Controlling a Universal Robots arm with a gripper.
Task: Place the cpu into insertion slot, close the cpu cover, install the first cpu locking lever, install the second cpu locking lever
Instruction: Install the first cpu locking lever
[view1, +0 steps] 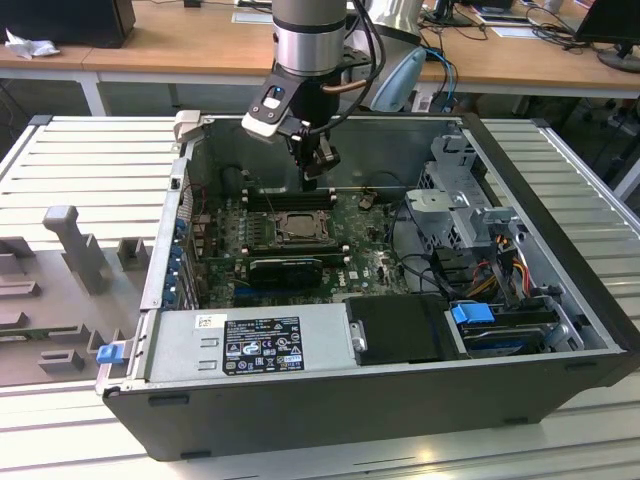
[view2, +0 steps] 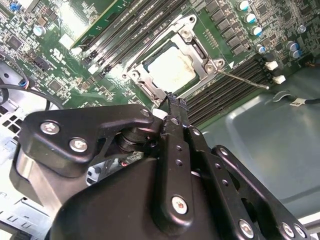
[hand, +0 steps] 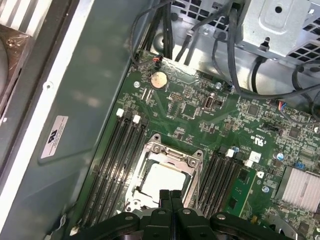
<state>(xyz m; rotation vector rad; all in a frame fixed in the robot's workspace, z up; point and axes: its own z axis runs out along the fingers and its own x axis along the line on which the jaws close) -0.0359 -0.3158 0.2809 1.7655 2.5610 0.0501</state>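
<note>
Peeking into an open pc case (view1: 560, 330) here, with the gripper (view1: 316, 168) hanging low over the motherboard (view1: 375, 262), right at the edge of the insertion slot (view1: 297, 227). Can see the cpu (hand: 163, 180) lying flat in that slot already, framed by the window of the cpu cover (hand: 172, 153), which looks folded down over it in both wrist views. Got the fingers (view2: 174, 107) pressed together with nothing pinched in between, tip just beside the socket frame, though can't tell about actual contact. Also spotted a thin locking lever (view2: 244, 80) poking out sideways from the socket corner across the memory slots (view2: 227, 89), so guessing not latched yet. Another wire along the opposite side of the frame too, no idea whether hooked or loose. Worries from here: slipping off that skinny rod with a closed tip and jabbing the memory slots or the board right beside it. Or pushing the lever down without swinging it under its hook, leaving the cover unclamped and free to spring back up. Or leaning on the cover off-centre and shifting the chip on the pins. Tight spot between socket and case wall as well, so easy to clip something.
</note>
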